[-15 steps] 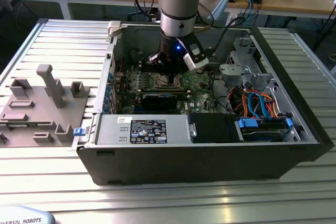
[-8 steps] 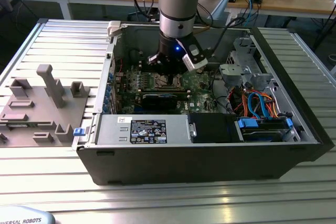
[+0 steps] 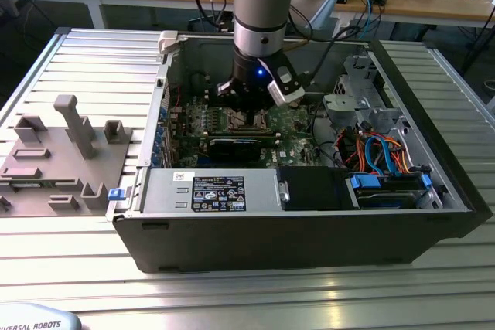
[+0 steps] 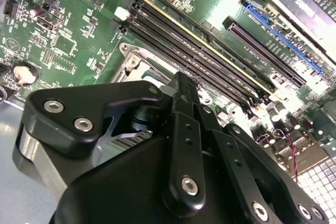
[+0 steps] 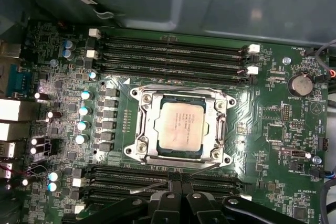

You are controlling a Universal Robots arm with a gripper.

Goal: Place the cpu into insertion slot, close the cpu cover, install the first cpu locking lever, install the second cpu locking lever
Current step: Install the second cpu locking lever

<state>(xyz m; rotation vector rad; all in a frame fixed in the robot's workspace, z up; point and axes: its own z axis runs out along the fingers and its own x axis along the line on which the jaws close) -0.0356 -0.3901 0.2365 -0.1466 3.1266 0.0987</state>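
Cpu (image 5: pixel 181 125) seated in insertion slot (image 5: pixel 143 125) — fingers (image 5: pixel 181 195) pressed together, empty.

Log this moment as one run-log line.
cpu: seated in insertion slot | cpu cover: closed over it | gripper: beside the socket, above memory slots, holding nothing visible

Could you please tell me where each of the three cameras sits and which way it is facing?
Exterior view: off the arm, above the table, looking down into the open computer case; the arm shows.
First wrist view: on the arm, facing straight down at the cpu under the cpu cover; gripper links at the edge.
Second wrist view: on the arm, oblique across the board. Both wrist views share the memory slots.
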